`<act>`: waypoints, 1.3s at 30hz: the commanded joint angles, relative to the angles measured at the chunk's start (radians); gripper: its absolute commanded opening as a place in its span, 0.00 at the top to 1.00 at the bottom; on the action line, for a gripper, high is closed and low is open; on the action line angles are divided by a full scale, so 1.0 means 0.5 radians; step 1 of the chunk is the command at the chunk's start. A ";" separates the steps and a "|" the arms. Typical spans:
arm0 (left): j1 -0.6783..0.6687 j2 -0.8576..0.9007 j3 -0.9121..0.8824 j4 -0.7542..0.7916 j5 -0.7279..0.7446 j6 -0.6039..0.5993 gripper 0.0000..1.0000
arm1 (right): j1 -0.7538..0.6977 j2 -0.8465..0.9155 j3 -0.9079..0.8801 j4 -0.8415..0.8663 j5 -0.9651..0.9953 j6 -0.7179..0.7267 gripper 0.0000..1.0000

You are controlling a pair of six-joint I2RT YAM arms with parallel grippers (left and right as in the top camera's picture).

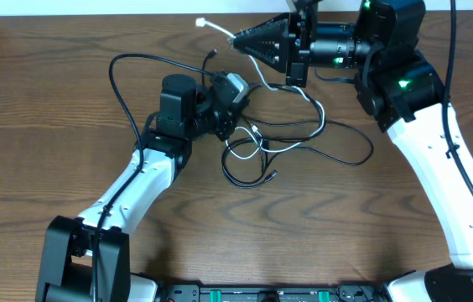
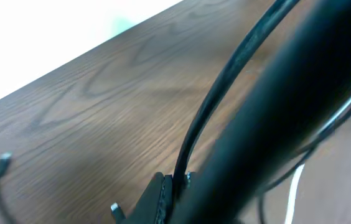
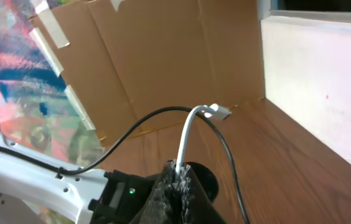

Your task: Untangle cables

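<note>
Two arms meet over a wood-grain table (image 1: 44, 143) in the overhead view. The cables (image 1: 263, 144) lie mid-table as thin, limp cords, black and white crossing in loose loops, and one black strand (image 1: 112, 77) sweeps out in a wide arc to the right. The left gripper (image 1: 230, 99) sits at the left edge of this tangle, with strands running right under it. From here I cannot tell if its fingers are parted or pinched. The right gripper (image 1: 238, 39), a dark tapered cone, points left at the far edge. A white cable (image 1: 218, 31) comes out of its tip and ends in a small white plug (image 1: 203, 23).

In the left wrist view, a broad, dark, out-of-focus bar (image 2: 281, 118) fills the right half. A smooth black cable (image 2: 225, 87) runs alongside it down to the gripper's black fingertips at the bottom. Whether it is clamped there is unclear. A small plug (image 2: 3, 160) on a thin dark cord rests on the table at lower left.

In the right wrist view, the rough black fingers (image 3: 170, 186) are pressed together on the white cable, which rises from between them and bends over to its pale, squarish plug. A black cable (image 3: 132, 127) arches just behind it. Brown cardboard (image 3: 163, 56) with tape strips stands at the back, and a pale wall (image 3: 325, 81) is at right.
</note>
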 commanded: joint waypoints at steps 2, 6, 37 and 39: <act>0.003 -0.036 0.021 -0.006 -0.709 -0.125 0.93 | -0.054 0.000 0.035 0.002 0.008 0.072 0.99; 0.018 -0.036 0.021 -0.095 -1.436 -0.206 0.93 | -0.091 0.000 0.035 0.002 0.012 0.070 0.99; 1.204 -0.036 0.021 -0.319 0.210 -0.607 0.93 | -0.900 0.014 -0.089 -1.039 0.684 -0.784 0.68; 1.179 -0.037 0.021 -0.275 0.632 -0.499 0.92 | -0.753 0.014 -0.154 -1.038 0.674 -0.947 0.55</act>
